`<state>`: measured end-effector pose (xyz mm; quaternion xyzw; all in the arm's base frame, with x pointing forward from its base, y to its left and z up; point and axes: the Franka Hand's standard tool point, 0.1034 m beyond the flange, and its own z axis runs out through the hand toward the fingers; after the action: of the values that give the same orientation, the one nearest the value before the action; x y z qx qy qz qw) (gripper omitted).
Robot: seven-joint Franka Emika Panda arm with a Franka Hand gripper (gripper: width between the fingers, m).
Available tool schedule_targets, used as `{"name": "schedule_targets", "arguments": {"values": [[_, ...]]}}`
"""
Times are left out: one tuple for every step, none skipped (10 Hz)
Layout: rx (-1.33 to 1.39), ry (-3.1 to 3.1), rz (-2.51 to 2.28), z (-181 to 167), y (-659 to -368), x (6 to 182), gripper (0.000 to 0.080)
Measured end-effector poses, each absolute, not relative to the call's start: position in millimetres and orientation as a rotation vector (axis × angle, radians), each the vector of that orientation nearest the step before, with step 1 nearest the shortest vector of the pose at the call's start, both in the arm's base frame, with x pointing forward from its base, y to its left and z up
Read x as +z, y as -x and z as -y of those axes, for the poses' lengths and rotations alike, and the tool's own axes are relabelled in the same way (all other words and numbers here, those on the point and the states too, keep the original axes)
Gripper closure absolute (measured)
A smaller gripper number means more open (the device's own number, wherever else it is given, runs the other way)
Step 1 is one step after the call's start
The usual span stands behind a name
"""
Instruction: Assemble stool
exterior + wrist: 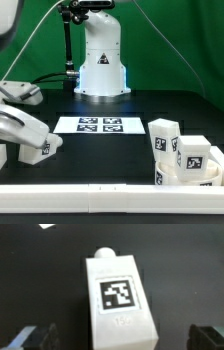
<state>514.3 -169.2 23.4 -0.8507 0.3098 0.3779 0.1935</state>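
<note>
Though poised over a stool leg [112,269] with the gripper [125,338] spread wide, clamps nothing.

Straddles the leg in the wrist view, one dark finger [40,336] on each side and a strip of black table [30,280] showing between each finger and the white block, so no contact. Lies flat there with its square tag [118,294] facing up and a rounded peg [100,251] at one end. Puts that leg [44,148] at the lower left of the exterior view, tucked under the white arm [20,125]. Has the other tagged parts [185,152] bunched at the lower right, well apart from that leg. Has the marker board [98,125] at centre before the robot base [100,60], and a long white rail [110,190] along the bottom edge.
</note>
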Motion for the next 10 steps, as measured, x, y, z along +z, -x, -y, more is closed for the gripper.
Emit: {"name": "schedule_targets", "arguments": {"values": [[1.054, 2.391, -0.872, 169, -514, 19.4, 0.015], [1.047, 2.396, -0.871, 167, -515, 16.9, 0.015], [1.042, 2.399, -0.865, 164, -515, 13.5, 0.015], [1.05, 2.393, -0.868, 164, -512, 12.0, 0.015], [1.049, 2.391, -0.868, 165, -510, 10.2, 0.0177], [1.047, 2.392, -0.87, 166, -508, 7.7, 0.0323], [1.055, 2.395, -0.871, 167, -506, 7.3, 0.0323], [1.063, 2.399, -0.871, 168, -504, 7.3, 0.0466], [1.063, 2.399, -0.87, 168, -504, 7.2, 0.0462], [1.063, 2.399, -0.871, 169, -504, 7.5, 0.0462]]}}
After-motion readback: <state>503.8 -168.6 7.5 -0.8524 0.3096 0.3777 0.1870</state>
